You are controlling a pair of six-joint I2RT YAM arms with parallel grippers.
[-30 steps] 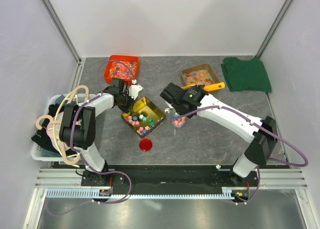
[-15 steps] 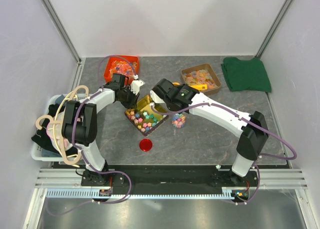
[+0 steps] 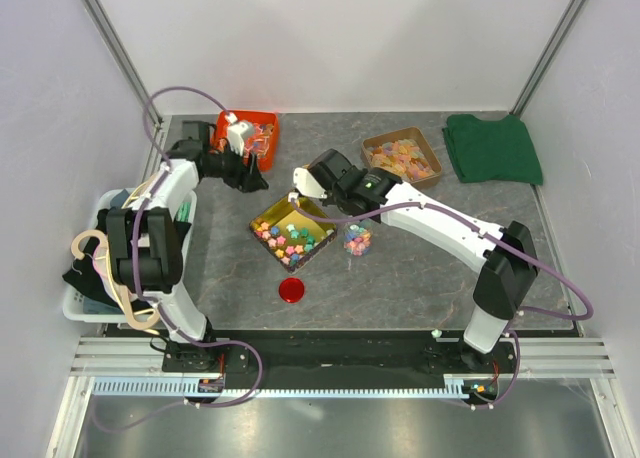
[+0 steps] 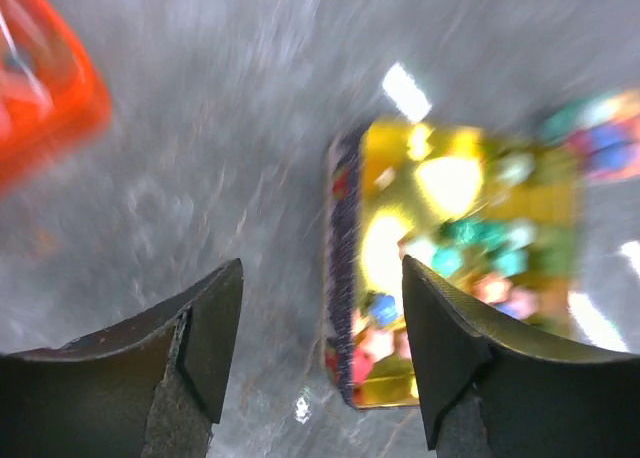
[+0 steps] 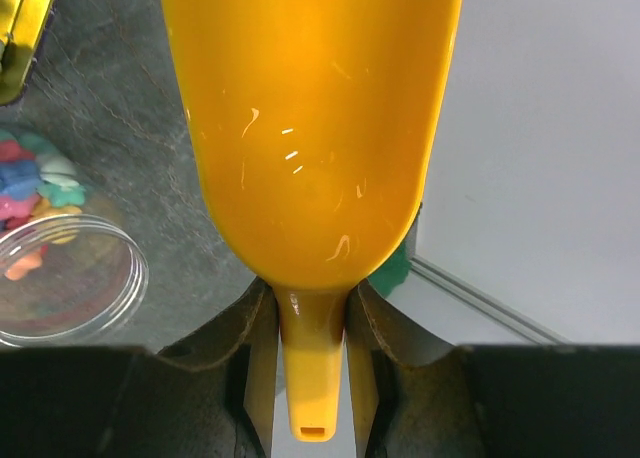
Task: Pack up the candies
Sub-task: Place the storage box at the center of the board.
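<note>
Top view: my left pincer [image 3: 252,178] is by the orange-red tray [image 3: 265,118] at the table's far left corner, jaws apart, holding nothing. My right pincer [image 3: 303,193] is high over the far edge of the gold tin [image 3: 310,221], mid-table. The candies [image 3: 288,240] are mostly in that tin, with a smaller lot in the clear jar [image 3: 357,240] just right of it, under my right forearm. The red lid [image 3: 292,289] lies loose toward the near edge.

Left wrist view: blurry. My fingers are spread wide with bare table and the tin's left edge showing between them, and the rest of the tin is off to the right, not touched. Risk as I judge it: nothing steadies the tin, so a scoop pushed into it could slide or tip it and dump candies on the table.

Right wrist view: my right pincer is clamped on the thin handle of the yellow scoop [image 5: 310,128], and no candy shows in the bowl. The jar is down-left, part filled. Risks:
- the bowl looks broad against the jar mouth, so a fast pour could bounce pieces off the rim
- a loaded scoop could twist in this narrow grip
- a low swing of my forearm could knock the jar over
</note>
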